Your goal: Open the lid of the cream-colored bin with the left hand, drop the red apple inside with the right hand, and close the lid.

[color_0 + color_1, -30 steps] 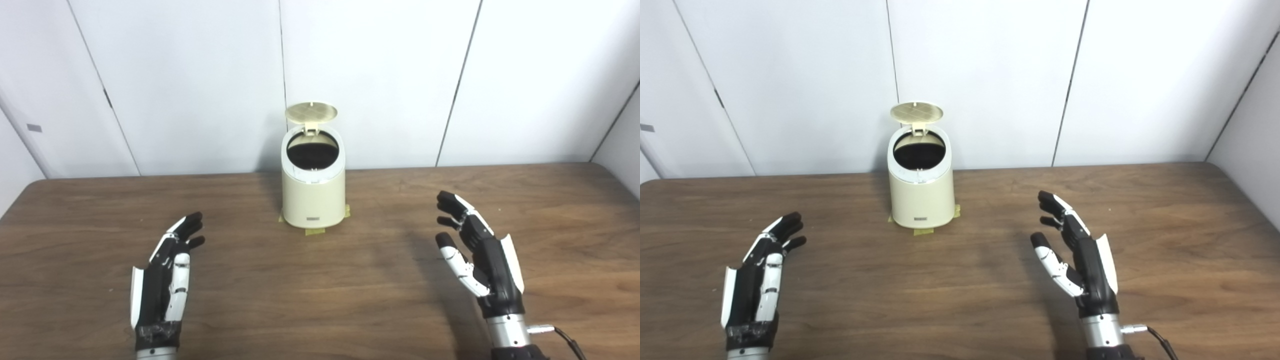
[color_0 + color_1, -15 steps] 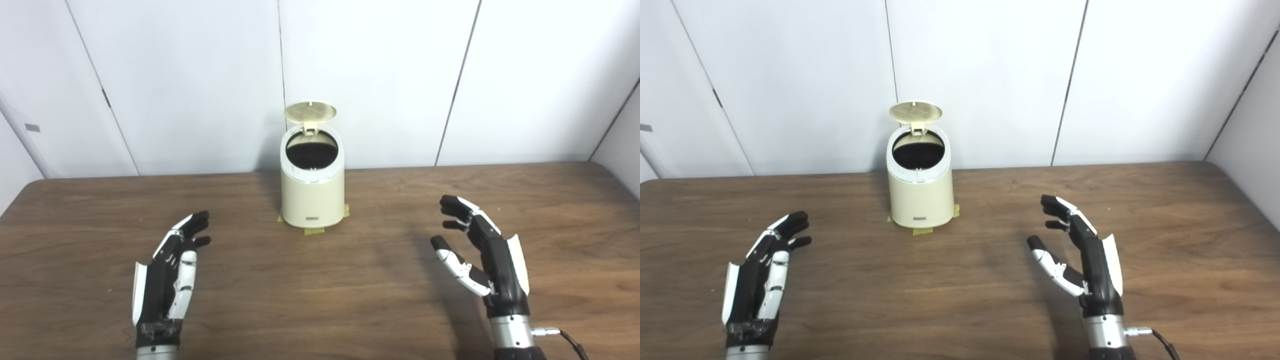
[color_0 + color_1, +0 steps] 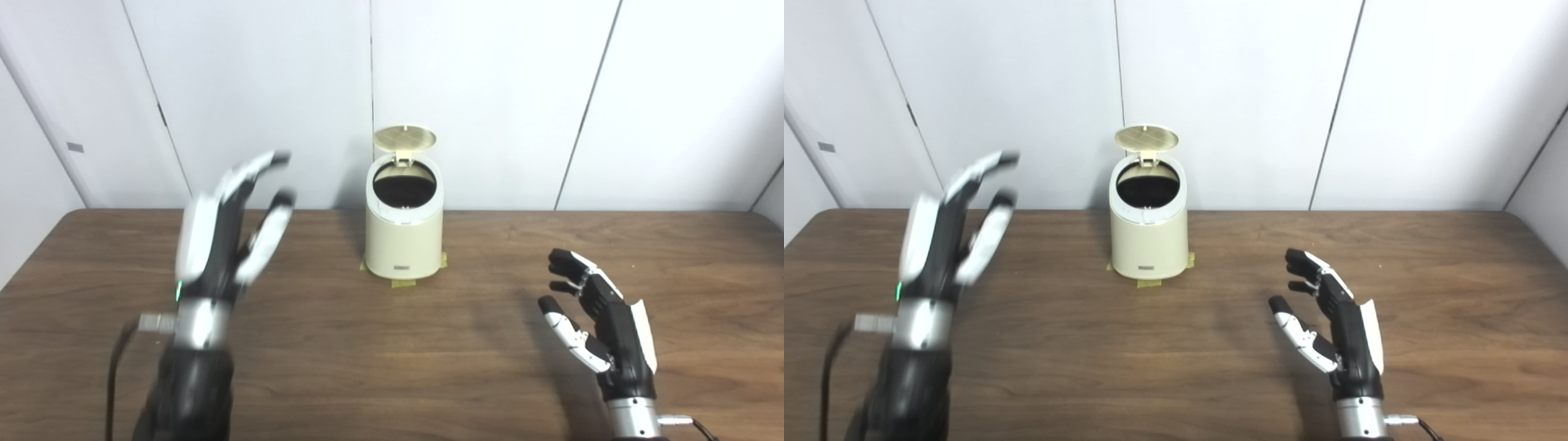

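Nearest the cameras, the left forearm enters from the bottom left edge, rising steeply above the counter (image 3: 380,367). A dark cable runs beside it near the wrist. The left hand (image 3: 229,226) is raised well above the counter surface, back of the hand toward the cameras, fingers (image 3: 260,165) extended upward and spread apart. It holds nothing. The hand is motion-blurred in both views, so fine detail of the fingertips cannot be read.

The right hand (image 3: 1332,321) sits lower, near the bottom right, a hand's length above the brown wood-grain counter. Its palm faces left toward the middle of the counter, fingers slightly curled and separated, thumb angled out to the left. It holds nothing. A short cable connector projects from the wrist at the bottom edge.

Between and beyond the two hands, the middle of the counter carries only shadow from the right hand.

Farther back, close to the counter's rear edge, the cream-colored bin (image 3: 403,245) stands upright on pieces of yellowish tape (image 3: 404,283). Its lid (image 3: 405,138) is swung up at the rear hinge and stands nearly upright, underside facing the cameras. The round opening is exposed; the interior appears dark and its contents cannot be determined. Both hands are well apart from the bin.

Behind the counter, white wall panels (image 3: 1225,92) with dark vertical seams close the scene.
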Available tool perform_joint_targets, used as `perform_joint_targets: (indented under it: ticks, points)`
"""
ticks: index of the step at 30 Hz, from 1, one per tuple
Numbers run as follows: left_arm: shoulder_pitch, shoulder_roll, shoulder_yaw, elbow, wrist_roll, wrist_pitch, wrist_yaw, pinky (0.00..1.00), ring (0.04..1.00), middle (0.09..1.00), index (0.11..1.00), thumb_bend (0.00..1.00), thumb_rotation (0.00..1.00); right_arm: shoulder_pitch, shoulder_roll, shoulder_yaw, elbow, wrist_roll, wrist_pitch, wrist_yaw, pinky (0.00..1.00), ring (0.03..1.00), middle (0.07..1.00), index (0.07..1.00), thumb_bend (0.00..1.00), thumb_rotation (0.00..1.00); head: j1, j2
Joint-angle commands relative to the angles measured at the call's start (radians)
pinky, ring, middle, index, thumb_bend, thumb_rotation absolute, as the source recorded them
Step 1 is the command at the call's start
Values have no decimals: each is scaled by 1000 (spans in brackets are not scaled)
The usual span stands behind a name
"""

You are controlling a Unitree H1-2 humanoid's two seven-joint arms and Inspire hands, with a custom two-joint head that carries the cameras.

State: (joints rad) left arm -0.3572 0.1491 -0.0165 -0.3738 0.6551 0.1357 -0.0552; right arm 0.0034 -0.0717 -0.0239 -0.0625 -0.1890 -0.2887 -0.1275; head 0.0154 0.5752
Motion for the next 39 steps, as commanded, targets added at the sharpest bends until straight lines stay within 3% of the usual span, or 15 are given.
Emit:
perform_joint_targets:
  ticks: [1,8,21,26,32,39]
  points:
    - [-73,17,-18,-24,37,56,-52,1000,945,853,822,640,1000,6,5,2,6,-32,-12,-11,683,777,787,762,230,370,-1,2]
    - [-274,57,-107,5,158,185,-204,1000,1000,922,880,860,1000,11,12,-1,-7,-52,5,-16,673,772,781,757,232,337,2,7]
    - [-491,84,-241,246,268,207,-281,1000,995,897,875,904,1000,-3,10,-1,13,-37,-2,-11,695,791,799,773,227,385,2,-1]
    - [-538,84,-276,330,297,200,-274,1000,996,883,862,938,965,-7,9,0,20,-59,-4,-22,677,781,790,767,225,396,6,-4]
    - [-586,82,-328,397,350,241,-335,1000,1000,895,868,995,976,-12,10,5,29,-67,4,-22,674,775,785,768,221,414,6,-15]
    - [-557,74,-362,432,371,252,-321,1000,1000,892,860,1000,974,-10,22,7,24,-79,32,-28,674,769,785,769,232,428,-2,-34]
